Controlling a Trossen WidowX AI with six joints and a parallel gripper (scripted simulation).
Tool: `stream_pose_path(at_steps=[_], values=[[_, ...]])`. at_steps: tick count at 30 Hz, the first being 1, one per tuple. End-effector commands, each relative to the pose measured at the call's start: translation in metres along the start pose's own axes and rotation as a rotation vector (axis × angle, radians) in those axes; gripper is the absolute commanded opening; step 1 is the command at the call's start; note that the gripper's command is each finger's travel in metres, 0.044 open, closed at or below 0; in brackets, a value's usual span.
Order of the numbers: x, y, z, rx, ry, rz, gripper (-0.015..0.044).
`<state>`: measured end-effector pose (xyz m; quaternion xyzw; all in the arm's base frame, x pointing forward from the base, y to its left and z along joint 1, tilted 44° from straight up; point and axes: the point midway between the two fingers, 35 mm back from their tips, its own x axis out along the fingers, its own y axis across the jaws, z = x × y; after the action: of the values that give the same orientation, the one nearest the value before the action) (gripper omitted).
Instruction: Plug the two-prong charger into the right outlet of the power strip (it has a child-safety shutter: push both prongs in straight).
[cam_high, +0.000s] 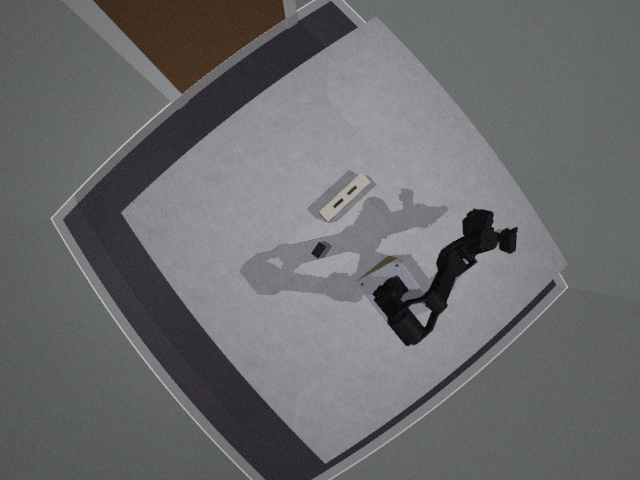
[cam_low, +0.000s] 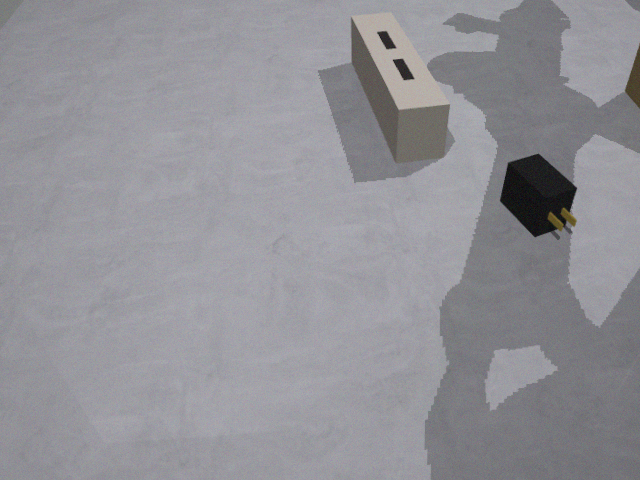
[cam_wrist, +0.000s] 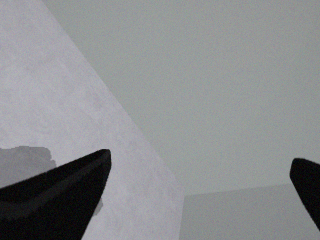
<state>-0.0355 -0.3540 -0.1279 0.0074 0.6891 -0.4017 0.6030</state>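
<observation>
The black charger (cam_high: 320, 250) (cam_low: 535, 178) lies on the table with its two brass prongs (cam_low: 555, 221) pointing sideways, away from the power strip. The cream power strip (cam_high: 327, 211) (cam_low: 422, 135) stands a short way from it, with two dark outlets in its top face. My gripper (cam_wrist: 198, 162) is open and empty, its two black fingertips wide apart in the wrist view. It is raised on the far side of the arm's base from the charger, well away from charger and strip. Neither of them shows in the wrist view.
The arm's base stands on a pale mounting plate (cam_high: 408, 273) near the charger. The grey table top (cam_high: 248, 361) (cam_low: 206, 310) (cam_wrist: 45, 75) carries the arm's broad shadow, which falls across the charger. The wrist view shows the table's edge and the floor beyond.
</observation>
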Motion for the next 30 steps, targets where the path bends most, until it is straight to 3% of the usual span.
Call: stream_pose_path(at_steps=[1,30], values=[[-0.007,0.006,0.018,-0.065,-0.043,0.026,0.0440],[-0.094,0.088,0.131,-0.619,-0.372,0.249,0.0440]])
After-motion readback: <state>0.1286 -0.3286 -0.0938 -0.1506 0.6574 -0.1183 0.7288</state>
